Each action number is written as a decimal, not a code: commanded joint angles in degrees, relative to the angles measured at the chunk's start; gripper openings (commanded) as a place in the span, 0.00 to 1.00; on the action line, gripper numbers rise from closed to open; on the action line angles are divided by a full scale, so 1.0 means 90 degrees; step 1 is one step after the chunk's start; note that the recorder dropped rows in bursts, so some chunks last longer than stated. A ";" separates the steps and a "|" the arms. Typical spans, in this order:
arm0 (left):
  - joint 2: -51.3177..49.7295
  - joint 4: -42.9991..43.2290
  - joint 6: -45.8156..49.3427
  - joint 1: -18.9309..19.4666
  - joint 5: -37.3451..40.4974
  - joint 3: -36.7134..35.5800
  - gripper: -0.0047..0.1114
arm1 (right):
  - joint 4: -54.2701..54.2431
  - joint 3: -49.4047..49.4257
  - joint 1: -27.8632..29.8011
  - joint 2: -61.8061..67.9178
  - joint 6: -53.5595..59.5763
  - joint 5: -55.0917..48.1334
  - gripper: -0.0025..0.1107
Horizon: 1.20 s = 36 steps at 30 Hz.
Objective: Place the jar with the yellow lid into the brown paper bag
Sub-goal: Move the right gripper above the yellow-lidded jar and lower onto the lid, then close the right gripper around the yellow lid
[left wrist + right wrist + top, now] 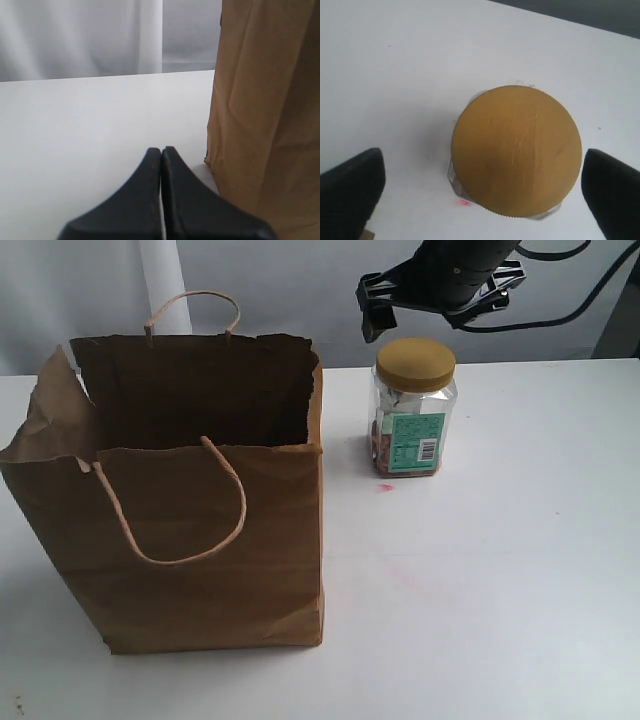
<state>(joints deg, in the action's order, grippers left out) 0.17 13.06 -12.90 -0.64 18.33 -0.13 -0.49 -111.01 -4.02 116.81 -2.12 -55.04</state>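
The brown paper bag [200, 540] stands upright and open at the left of the white table, its two cord handles showing. The yellow-lidded jar [413, 425] stands upright to the right of the bag, apart from it. My right gripper [435, 308] hovers just above the jar, open. In the right wrist view its two dark fingers sit wide on either side of the yellow lid [516, 150] without touching it. My left gripper [161, 150] is shut on nothing, low over the table, with a side wall of the bag [265, 115] close beside it.
A small red mark [385, 486] lies on the table [500, 590] at the jar's foot. A pale curtain [80, 35] hangs behind the table. Black cables [570, 310] trail from the right arm at the upper right.
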 commanded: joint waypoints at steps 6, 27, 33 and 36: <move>-0.0019 -0.0024 -0.0025 -0.0031 -0.0060 0.0014 0.05 | 0.0091 -0.0048 0.0012 0.0164 -0.0008 0.0176 0.95; -0.0019 -0.0024 -0.0025 -0.0031 -0.0060 0.0014 0.05 | 0.0721 -0.0016 0.0012 0.0906 -0.0642 0.1179 0.95; -0.0019 -0.0024 -0.0025 -0.0031 -0.0060 0.0014 0.05 | 0.0763 -0.0016 0.0012 0.1131 -0.0642 0.1206 0.95; -0.0019 -0.0024 -0.0025 -0.0031 -0.0060 0.0014 0.05 | 0.0763 -0.0016 0.0012 0.1190 -0.0642 0.1206 0.95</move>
<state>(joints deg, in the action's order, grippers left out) 0.17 13.06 -12.90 -0.64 18.33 -0.13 6.15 -111.01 -4.02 127.08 -7.68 -44.51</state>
